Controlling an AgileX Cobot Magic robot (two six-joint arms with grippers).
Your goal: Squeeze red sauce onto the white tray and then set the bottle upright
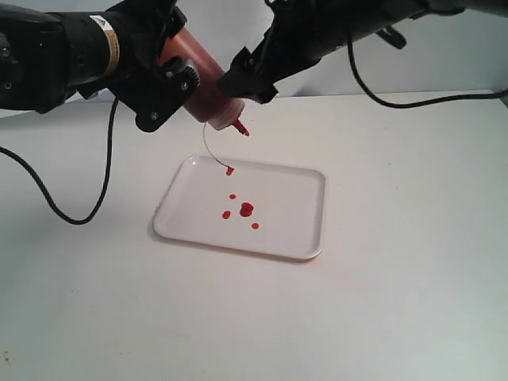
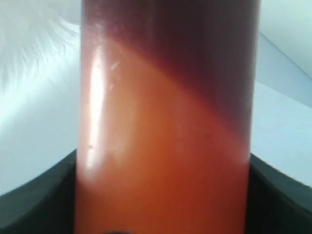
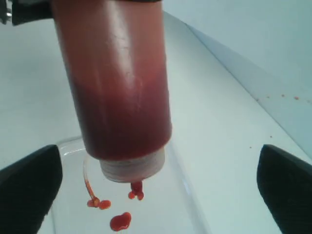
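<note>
Bottle [image 1: 209, 90] tilts over white tray [image 1: 295, 225] corner.

Bright even light, faint soft shadows, glare streak down the bottle [image 2: 165, 136], wrist views slightly blurred

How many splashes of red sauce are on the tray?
4 on the tray: a middle blob, a drop left of it, one beyond, one nearer right. Tinier specks may be hidden.

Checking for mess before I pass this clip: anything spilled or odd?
A few red specks outside the tray: the rest of the sauce, one blob and a few drops, lies inside the white tray. The bottle hangs tilted, nozzle down, its small cap dangling on its tether.
</note>
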